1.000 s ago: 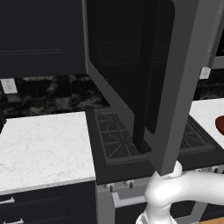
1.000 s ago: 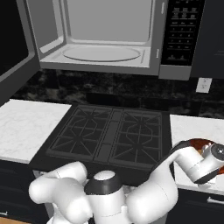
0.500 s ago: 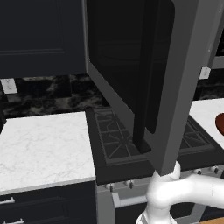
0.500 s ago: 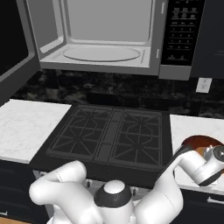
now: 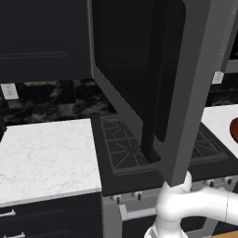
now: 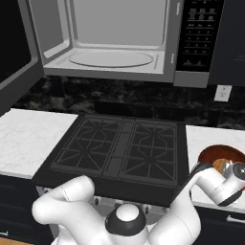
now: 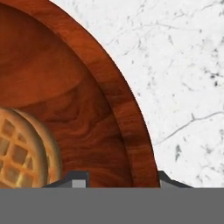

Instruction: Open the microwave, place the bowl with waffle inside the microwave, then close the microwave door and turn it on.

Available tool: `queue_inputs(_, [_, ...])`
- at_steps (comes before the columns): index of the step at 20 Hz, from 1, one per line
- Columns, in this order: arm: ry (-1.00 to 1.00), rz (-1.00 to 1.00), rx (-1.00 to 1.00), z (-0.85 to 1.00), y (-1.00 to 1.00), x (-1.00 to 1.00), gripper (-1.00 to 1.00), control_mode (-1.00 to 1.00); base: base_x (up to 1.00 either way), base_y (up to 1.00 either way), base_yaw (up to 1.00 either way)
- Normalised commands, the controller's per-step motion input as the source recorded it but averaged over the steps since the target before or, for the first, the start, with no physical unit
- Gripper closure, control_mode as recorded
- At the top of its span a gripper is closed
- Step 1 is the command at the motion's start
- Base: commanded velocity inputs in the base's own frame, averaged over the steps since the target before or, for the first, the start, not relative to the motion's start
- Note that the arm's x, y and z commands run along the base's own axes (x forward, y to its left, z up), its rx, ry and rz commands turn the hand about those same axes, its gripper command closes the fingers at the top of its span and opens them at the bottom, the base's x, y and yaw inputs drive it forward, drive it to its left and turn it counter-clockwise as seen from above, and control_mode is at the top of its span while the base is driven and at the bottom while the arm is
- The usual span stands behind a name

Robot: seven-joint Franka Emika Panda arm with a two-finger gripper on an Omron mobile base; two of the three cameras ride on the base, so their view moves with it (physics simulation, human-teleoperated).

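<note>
The microwave [image 6: 115, 43] hangs above the stove with its cavity open and the turntable showing. The microwave door [image 5: 139, 79] stands swung wide to the left, its dark bar handle [image 5: 151, 93] facing me. On the right counter sits the reddish-brown bowl [image 6: 215, 155] with a waffle [image 6: 221, 165] in it; its edge [image 5: 234, 130] peeks in at the right of the left base view. In the hand view my gripper [image 7: 122, 179] straddles the bowl's [image 7: 78, 87] rim, one fingertip [image 7: 78, 180] inside near the waffle [image 7: 22, 148], the other outside. A gap remains on the inner side.
The black stove [image 6: 119, 148] lies below the microwave. White marble counters flank it, left [image 5: 46, 153] and right [image 7: 183, 65]. The microwave's control panel [image 6: 198, 33] is on its right side. The open door juts out over the stove's left half.
The hand has shifted slightly to the right at the bowl. The bowl has moved too; the door stays open.
</note>
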Motion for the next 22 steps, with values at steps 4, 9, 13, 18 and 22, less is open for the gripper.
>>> queue_inputs(4, [0.0,0.0,-0.04,0.0,0.05,0.06,1.0,-1.0,0.0,0.0,0.0])
queue_inputs(9, [0.0,-0.02,-0.04,0.01,0.2,0.03,1.0,-1.0,0.0,0.0,0.0])
queue_inputs(13, [0.01,-0.04,0.0,0.19,0.03,0.0,1.0,-1.0,0.0,0.0,0.0])
queue_inputs(18, [0.0,0.0,0.01,0.45,0.01,-0.23,1.0,-1.0,0.0,0.0,0.0])
queue_inputs(22, [-0.02,0.0,0.01,0.57,0.19,-0.4,1.0,-1.0,0.0,0.0,0.0])
